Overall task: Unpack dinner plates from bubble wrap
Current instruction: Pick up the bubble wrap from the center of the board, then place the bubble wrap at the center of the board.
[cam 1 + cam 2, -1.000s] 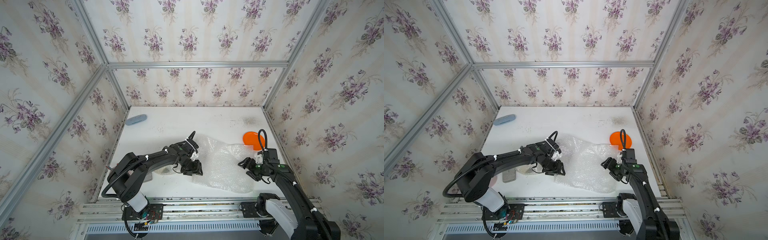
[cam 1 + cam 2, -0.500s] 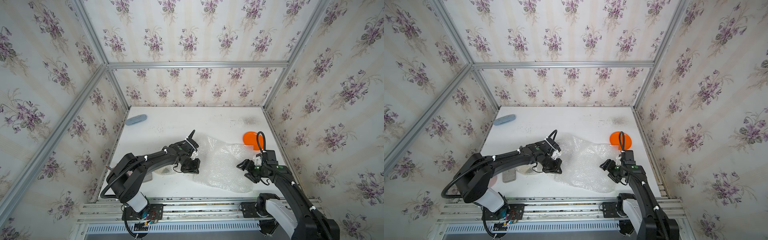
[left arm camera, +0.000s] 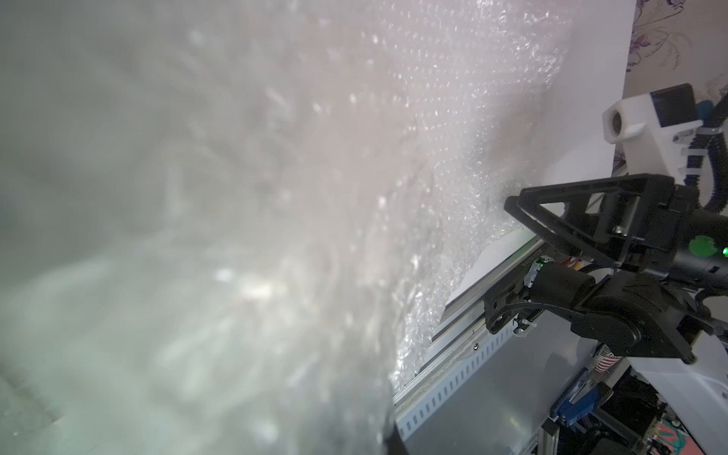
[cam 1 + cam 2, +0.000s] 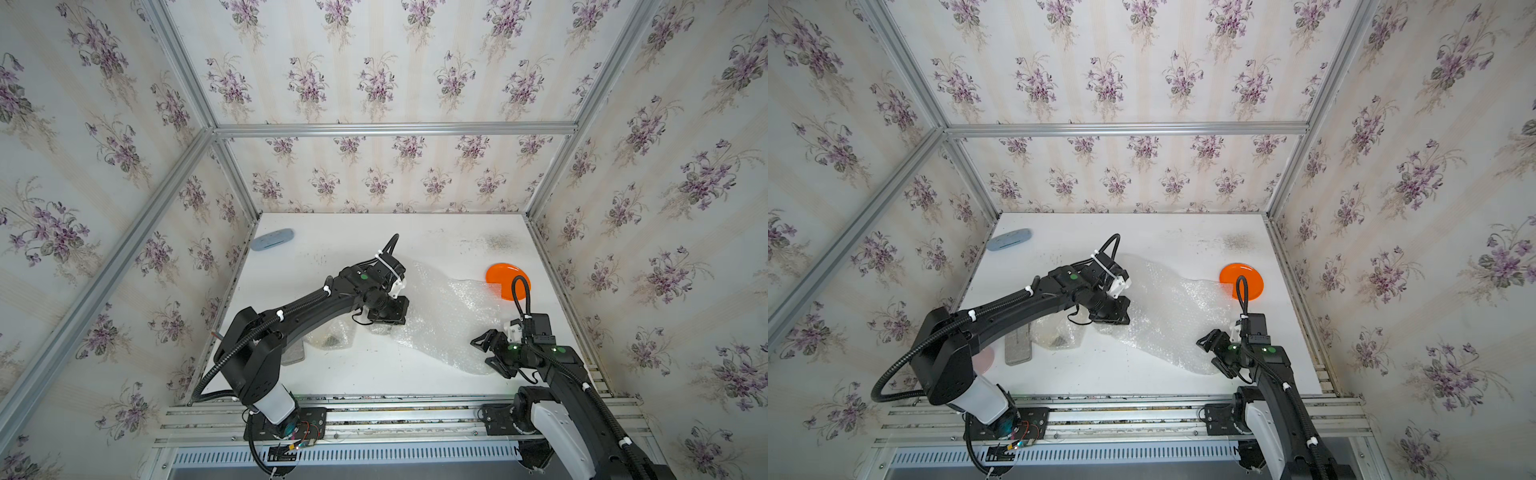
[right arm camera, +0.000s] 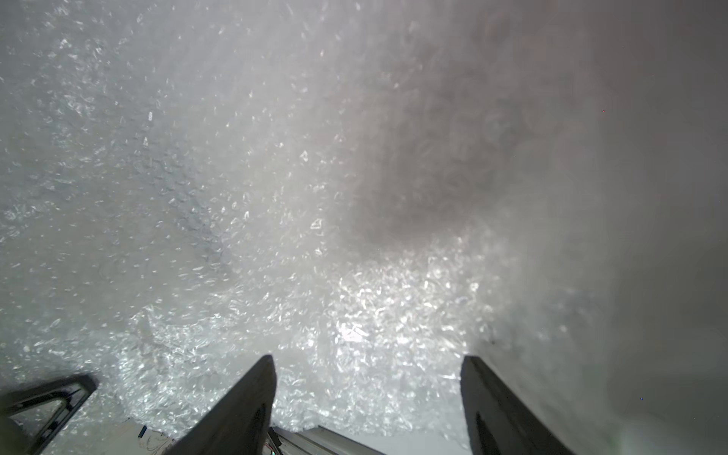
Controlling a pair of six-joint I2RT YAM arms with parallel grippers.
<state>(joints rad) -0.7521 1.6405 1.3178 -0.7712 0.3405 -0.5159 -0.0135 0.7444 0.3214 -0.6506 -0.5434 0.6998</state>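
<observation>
A large sheet of bubble wrap [image 4: 440, 316] [image 4: 1167, 316] lies spread across the middle of the white table. My left gripper [image 4: 386, 322] [image 4: 1111, 320] points down at the sheet's left edge and is shut on the bunched plastic. In the left wrist view the blurred bubble wrap [image 3: 453, 118] covers the jaws. My right gripper [image 4: 484, 355] [image 5: 366, 394] stands open at the sheet's near right corner, with bubble wrap [image 5: 354, 307] just ahead of its fingers. One bare orange dinner plate [image 4: 505, 280] [image 4: 1241, 278] lies flat at the sheet's far right edge.
A small bubble-wrapped bundle [image 4: 332, 336] with a dark mark inside sits under my left forearm, beside a grey flat block [image 4: 1017, 345]. A pale pinkish round shape [image 4: 984, 358] peeks out by the left arm. A pale blue oval object [image 4: 272, 240] lies at the far left corner.
My left gripper's jaws have closed on the left edge of the bubble wrap. The right gripper has edged slightly toward the table's front edge and stays open.
</observation>
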